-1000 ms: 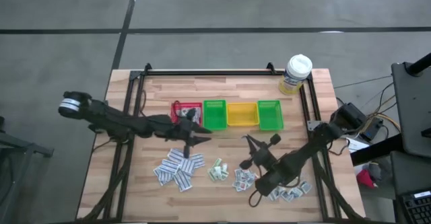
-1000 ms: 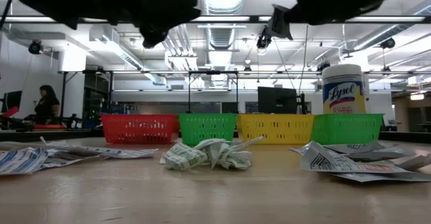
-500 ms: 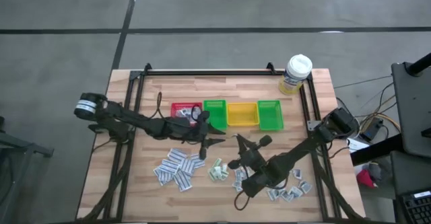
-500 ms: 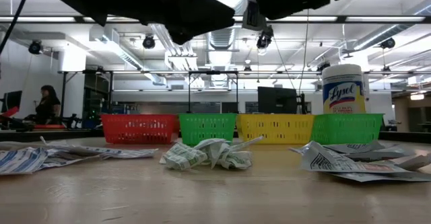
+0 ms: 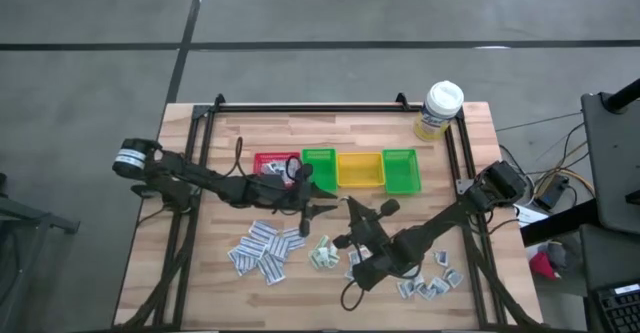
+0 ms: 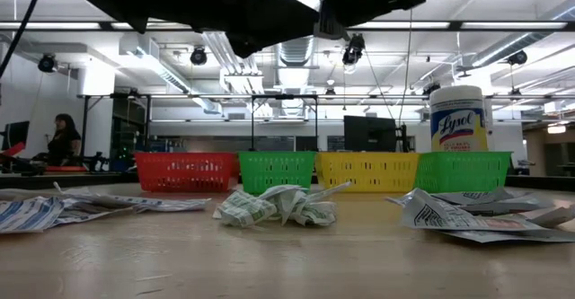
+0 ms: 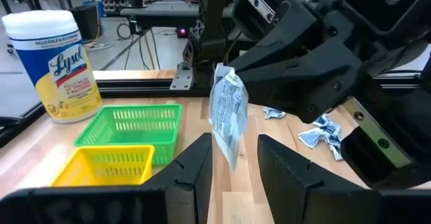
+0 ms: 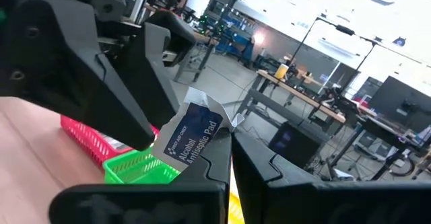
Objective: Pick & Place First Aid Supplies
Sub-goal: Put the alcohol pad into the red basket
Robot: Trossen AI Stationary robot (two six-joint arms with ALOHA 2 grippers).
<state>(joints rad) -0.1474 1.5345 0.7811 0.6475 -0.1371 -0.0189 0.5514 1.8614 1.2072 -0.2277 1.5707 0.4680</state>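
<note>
Item: one white packet [image 8: 192, 138], printed "Alcohol Antiseptic Pad", held aloft mid-table, long axis near upright, slightly tilted. Pinched at its upper side edge by the right gripper [image 8: 227, 158], fingers closed on it. Left gripper [image 7: 234, 158] faced it closely, fingers parted either side, not gripping. Below: loose packets [image 5: 265, 250] on the wooden table [image 5: 200, 273]. Beyond: red bin [image 5: 272, 166], green bins [image 5: 320, 171], yellow bin [image 5: 359, 170], wipes bottle [image 5: 440, 109].

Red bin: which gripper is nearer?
Left. The left gripper hovers just beside the red bin; the right gripper, shut on a packet, sits farther off.
</note>
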